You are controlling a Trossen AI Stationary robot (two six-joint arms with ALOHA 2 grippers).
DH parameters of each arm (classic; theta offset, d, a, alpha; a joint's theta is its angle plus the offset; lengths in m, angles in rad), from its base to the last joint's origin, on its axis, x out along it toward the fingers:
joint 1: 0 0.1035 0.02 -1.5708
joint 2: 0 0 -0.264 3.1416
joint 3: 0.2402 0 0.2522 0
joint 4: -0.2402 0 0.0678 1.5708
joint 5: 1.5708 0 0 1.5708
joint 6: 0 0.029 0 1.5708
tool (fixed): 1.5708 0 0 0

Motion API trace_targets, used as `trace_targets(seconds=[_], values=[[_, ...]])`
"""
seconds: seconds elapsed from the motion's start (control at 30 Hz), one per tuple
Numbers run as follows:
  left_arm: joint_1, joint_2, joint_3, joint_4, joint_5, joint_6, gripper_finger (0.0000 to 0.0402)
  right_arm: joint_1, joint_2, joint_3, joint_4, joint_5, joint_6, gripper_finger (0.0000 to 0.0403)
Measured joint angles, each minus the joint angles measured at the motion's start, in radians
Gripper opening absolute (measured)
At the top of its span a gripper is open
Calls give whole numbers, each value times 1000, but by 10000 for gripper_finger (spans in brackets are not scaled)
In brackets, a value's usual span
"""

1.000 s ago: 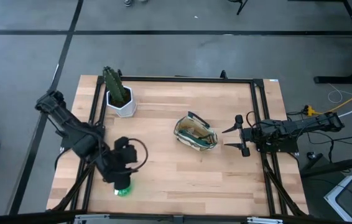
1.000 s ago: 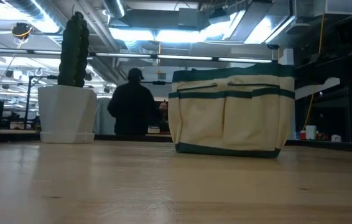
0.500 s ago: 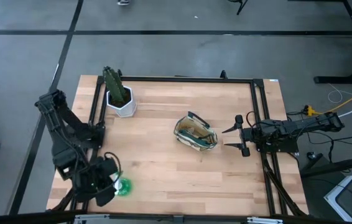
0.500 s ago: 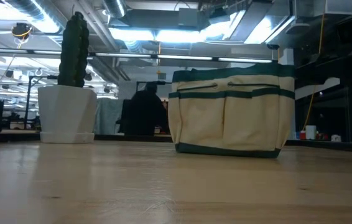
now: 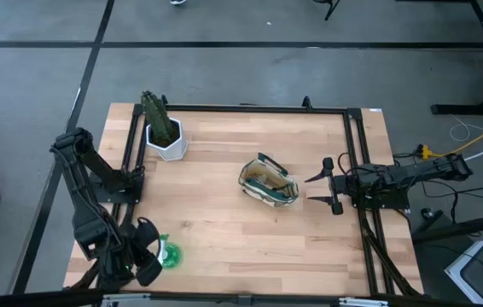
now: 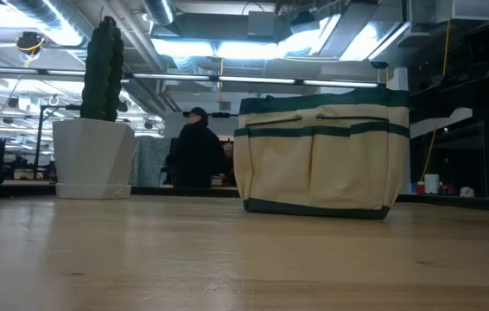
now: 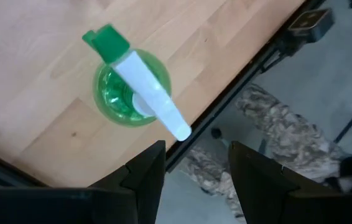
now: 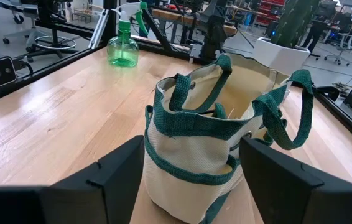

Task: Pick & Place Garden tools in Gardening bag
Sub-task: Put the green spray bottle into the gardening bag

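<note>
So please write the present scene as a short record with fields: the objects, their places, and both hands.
bag: tan fabric tote with green trim, upright, middle of wooden table
bottle: bright green round spray bottle with white trigger, upright, near table's front-left corner
plant: green cactus in white pot, back-left
left hand: open, beside bottle
right hand: open, beside bag

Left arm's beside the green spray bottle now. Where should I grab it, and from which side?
From straight above: the spray bottle stands upright near the table's front-left corner. I'd have the open left gripper close across its narrow white spray head, since the round green body probably looks too wide.
</note>
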State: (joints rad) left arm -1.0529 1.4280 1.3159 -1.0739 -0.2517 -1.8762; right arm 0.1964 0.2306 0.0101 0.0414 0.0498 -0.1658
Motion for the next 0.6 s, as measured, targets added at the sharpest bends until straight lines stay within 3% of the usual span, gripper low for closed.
trace_targets(seconds=[0.4,0.6], values=[[17,64,0,0,33,-25,171,0,0,0,0,0,0,265],[67,86,0,0,-21,-25,171,0,0,0,0,0,0,265]])
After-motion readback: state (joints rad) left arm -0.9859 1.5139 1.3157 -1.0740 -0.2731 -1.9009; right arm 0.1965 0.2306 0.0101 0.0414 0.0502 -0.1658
